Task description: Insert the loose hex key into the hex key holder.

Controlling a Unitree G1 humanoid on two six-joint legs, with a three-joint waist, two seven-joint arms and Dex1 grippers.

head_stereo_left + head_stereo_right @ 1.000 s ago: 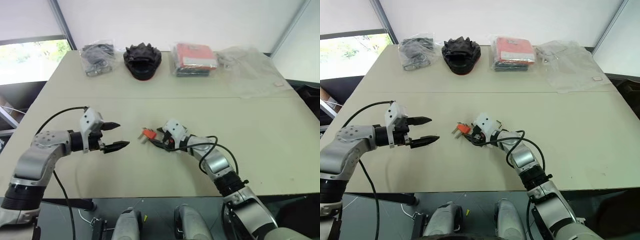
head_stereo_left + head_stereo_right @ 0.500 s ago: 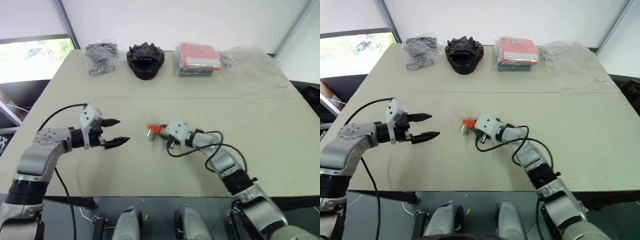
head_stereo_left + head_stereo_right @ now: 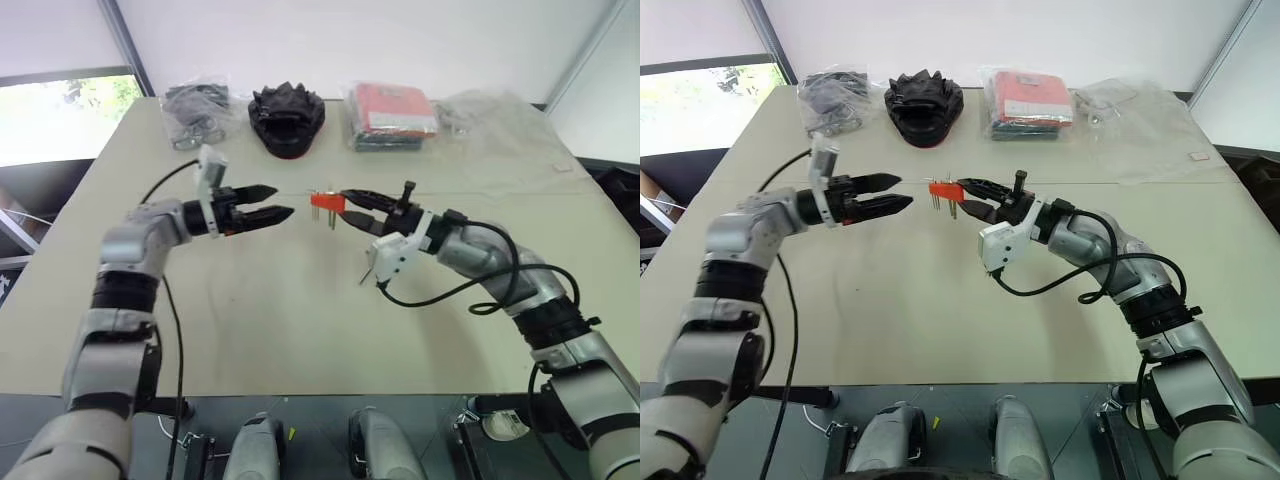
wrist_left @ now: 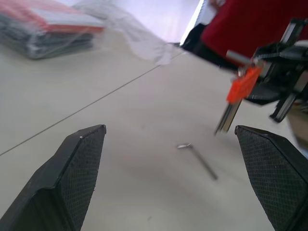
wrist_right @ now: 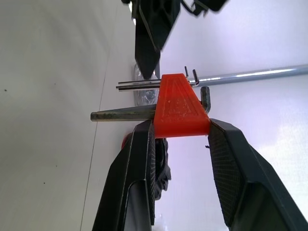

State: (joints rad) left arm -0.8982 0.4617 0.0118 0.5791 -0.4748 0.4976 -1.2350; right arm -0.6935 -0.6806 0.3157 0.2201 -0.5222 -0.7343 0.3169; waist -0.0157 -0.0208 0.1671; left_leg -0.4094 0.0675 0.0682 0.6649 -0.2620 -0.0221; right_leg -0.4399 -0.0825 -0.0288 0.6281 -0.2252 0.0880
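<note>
Both arms have come up off the table point(image 3: 300, 320) since a second ago: then the right gripper point(image 3: 345, 203) lay low at the middle of the tabletop with the hex key holder point(image 3: 327, 202) at its tips, and the left gripper point(image 3: 272, 214) hovered to its left. Now the two grippers face each other above the table's middle, tips near one another but apart. The right gripper's jaws pinch the orange holder by its sides, its dark keys hanging down toward the table. The left gripper's jaws are spread wide with nothing between them. The loose hex key point(image 4: 198, 156) lies flat on the tabletop beneath the raised holder; it is thin and blurred, so its bent end is hard to make out. Bagged items sit along the far edge.
</note>
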